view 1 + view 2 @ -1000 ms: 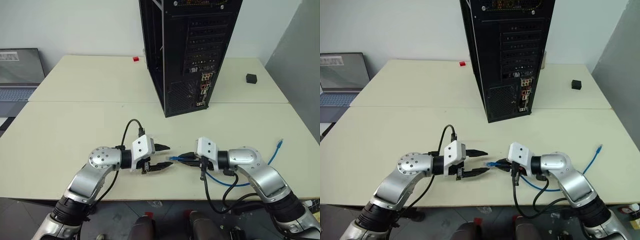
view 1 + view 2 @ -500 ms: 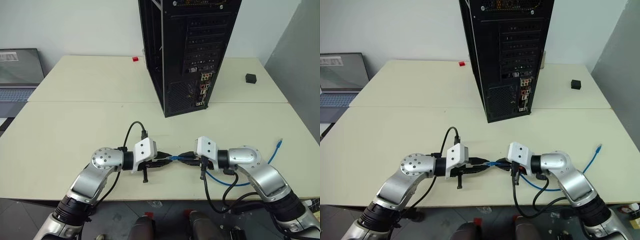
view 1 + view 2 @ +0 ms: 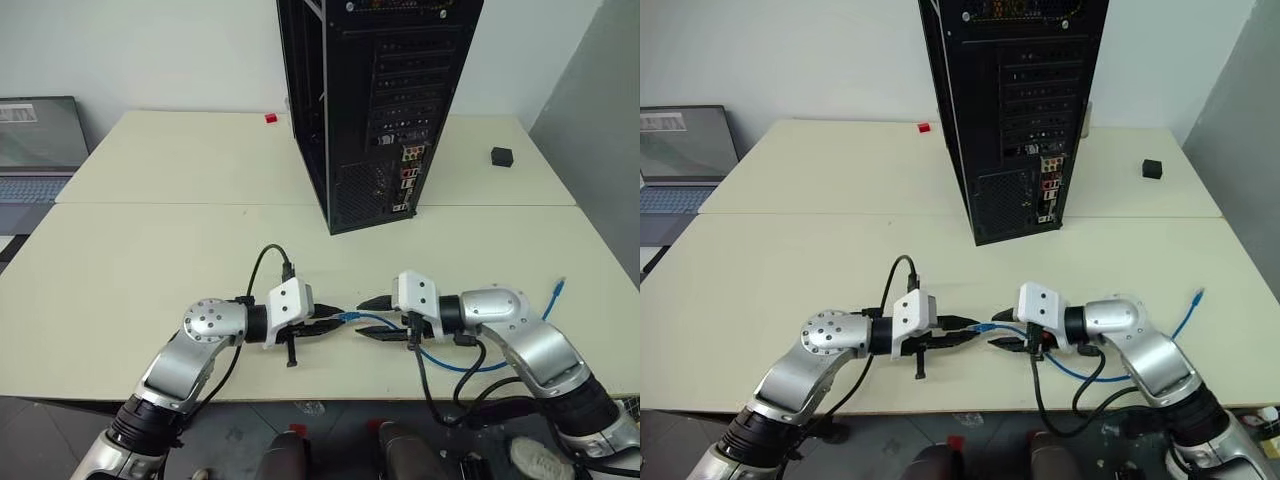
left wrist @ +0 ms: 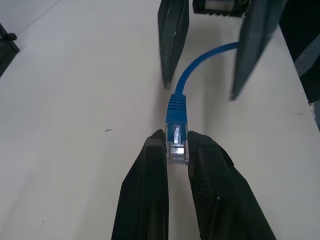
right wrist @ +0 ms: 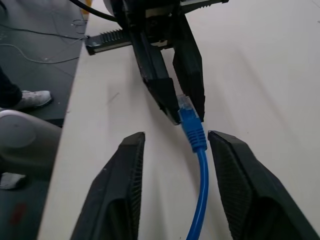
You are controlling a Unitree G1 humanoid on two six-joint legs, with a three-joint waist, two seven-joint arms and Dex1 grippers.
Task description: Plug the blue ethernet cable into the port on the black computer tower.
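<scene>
A grey laptop [image 3: 38, 150] sits at the worktop's [image 3: 150, 250] far left; a small red block [image 3: 271, 118] and a black cube [image 3: 502, 156] lie farther back.

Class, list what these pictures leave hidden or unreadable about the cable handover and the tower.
- Ethernet port on the black computer tower: head views, connectors too small to tell apart.
- Tower top: cut off by the frame edge.
- Blue ethernet cable middle: head views, hidden behind the right arm.

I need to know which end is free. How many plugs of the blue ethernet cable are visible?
2. One plug is pinched in the left gripper, in front of the open right gripper. The other plug lies on the table near its right edge.
</scene>
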